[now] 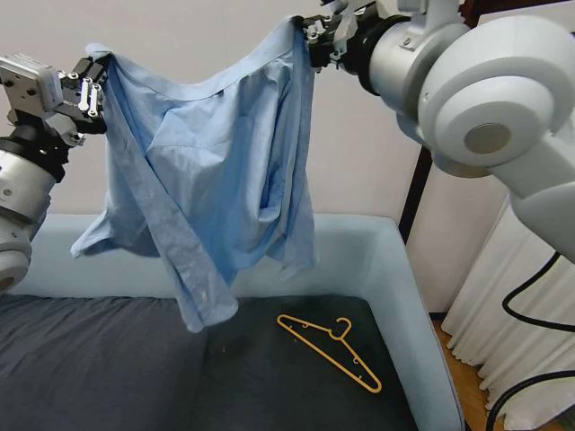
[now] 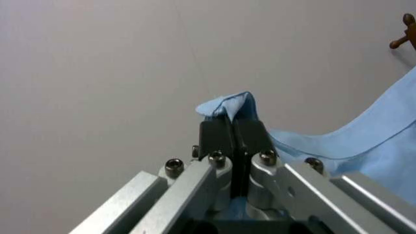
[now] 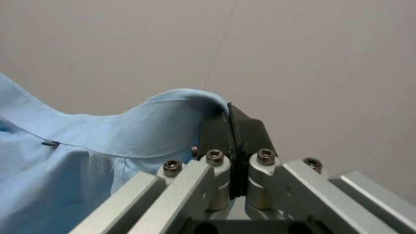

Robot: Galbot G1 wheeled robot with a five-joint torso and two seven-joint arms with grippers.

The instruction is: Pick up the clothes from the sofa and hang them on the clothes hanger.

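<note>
Left end effector (image 1: pixel 94 85): fingers closed tight on a fold of the shirt (image 1: pixel 211 180) at one shoulder, held high above the left part of the sofa (image 1: pixel 395 269).

Right end effector (image 1: pixel 314 36): fingers likewise closed on the collar edge at the other shoulder, higher up and above the sofa's middle.

Shirt: light blue and unbuttoned. It hangs spread between the two grips, fully clear of the sofa seat, with its tails dangling just above the dark cushion.

Hanger (image 1: pixel 331 346): yellow. It lies flat on the sofa seat, below and to the right of the shirt, and nothing touches it.

Progress, as judged: the pick-up from the sofa is done. Hanging has not yet begun, since the shirt is not on the hanger and both end effectors are occupied.

A dark upright post (image 1: pixel 415 184) beside the sofa's right end may belong to a clothes stand, but too little of it shows to say.

Count:
- End effectors: two
- Shirt: one
- Hanger: one
- Sofa: one
- Post: one
</note>
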